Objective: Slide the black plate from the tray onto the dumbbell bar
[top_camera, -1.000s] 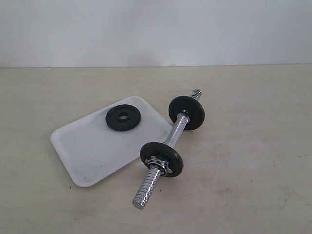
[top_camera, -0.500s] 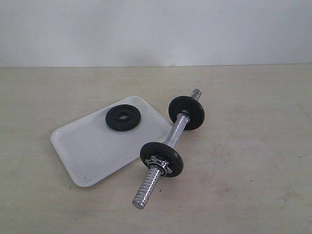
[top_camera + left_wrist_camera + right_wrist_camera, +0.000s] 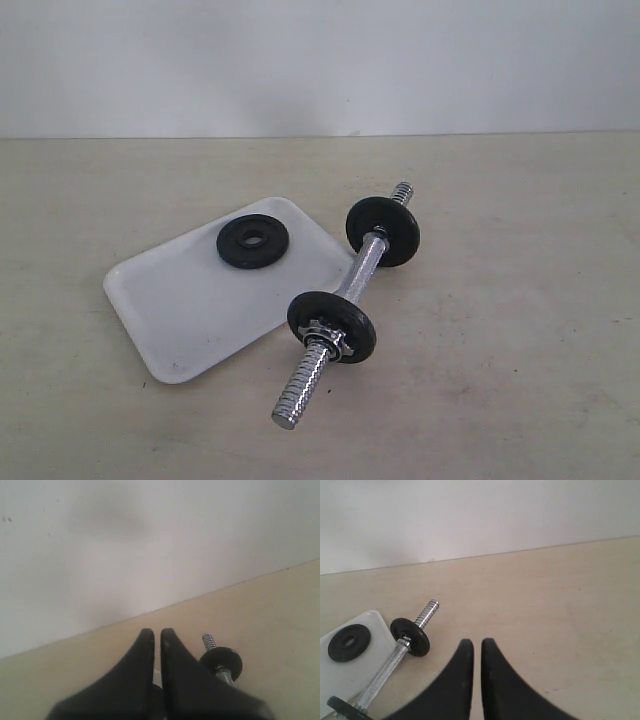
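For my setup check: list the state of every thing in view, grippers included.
black plate: lying flat on the tray, not on the bar.
tray: flat on the table, holding only the plate.
dumbbell bar: lying on the table, threaded ends bare.
near disc: on the bar, star collar against it.
far disc: on the bar.
left gripper: shut, empty.
right gripper: shut, empty.

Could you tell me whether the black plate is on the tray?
Yes, on the tray: the black plate lies flat there, apart from the dumbbell bar.
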